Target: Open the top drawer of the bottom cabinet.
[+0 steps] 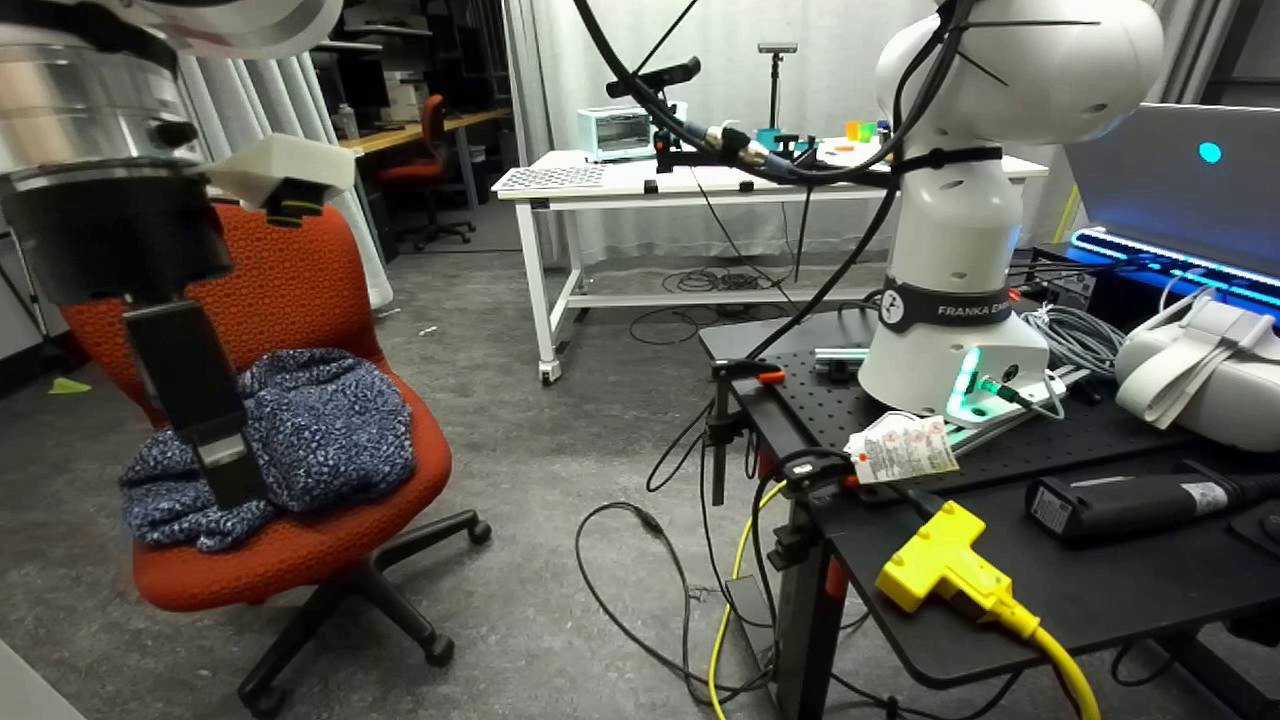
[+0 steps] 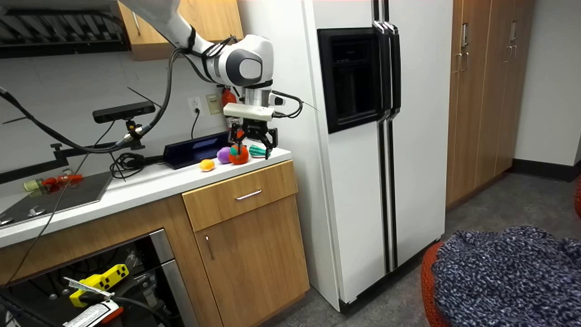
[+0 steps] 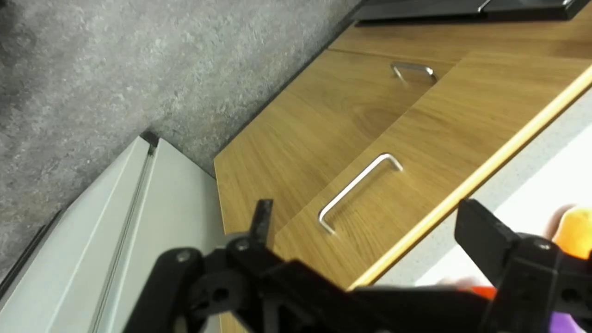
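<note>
The gripper [image 3: 365,206] is spread wide along the bottom of the wrist view. Beyond it, right of centre, the drawer [image 3: 432,150] is shown: grained wood, pale edge, silver handle [image 3: 350,190]. Its inside is hidden, its lower end covered by the gripper; at right, an orange object [image 3: 575,233] is cut off.

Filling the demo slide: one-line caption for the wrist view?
The open gripper frames the metal handle of the wooden top drawer, not yet grasped.
</note>
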